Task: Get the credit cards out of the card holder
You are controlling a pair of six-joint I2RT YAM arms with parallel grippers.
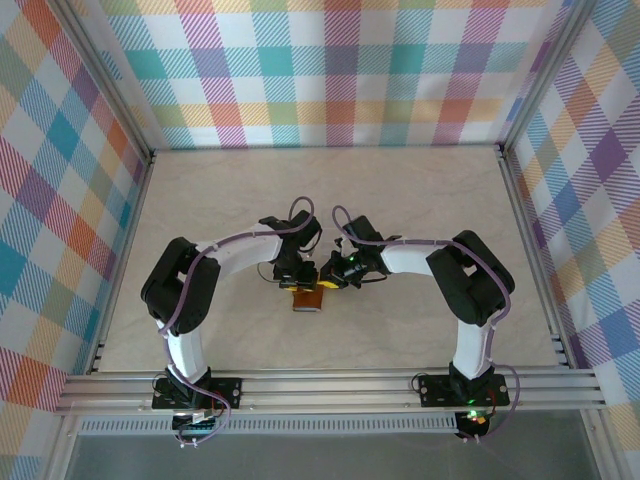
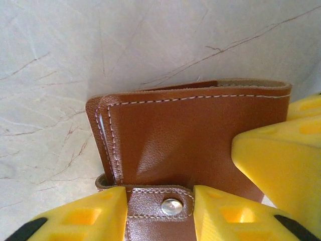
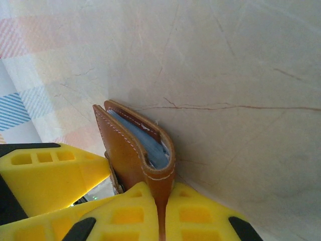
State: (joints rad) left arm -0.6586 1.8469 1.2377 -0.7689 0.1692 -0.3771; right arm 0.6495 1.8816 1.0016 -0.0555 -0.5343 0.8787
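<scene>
Roughly at the middle of the pale marbled desk (image 1: 420, 200), a small reddish-brown leather card holder (image 2: 190, 140) with white stitching is held on edge, barely parted. Seen from overhead, the right pincer (image 3: 161, 218), at its two o'clock, is clamped on a leather edge. The left pincer (image 2: 160, 216), at eleven o'clock, straddles the snap-fastened strap tab (image 2: 145, 223); whether it pinches cannot be told. The credit cards are presumably inside. Opposing pulls could twist the holder loose. The yellow fingers crowd each other, while the checked walls (image 1: 330, 70) stand well apart.

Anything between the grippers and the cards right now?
Yes: the card holder is folded nearly shut, its leather covers wrapped around the pale blue inner pockets. The left gripper straddles its strap tab, right gripper pinches its edge.
</scene>
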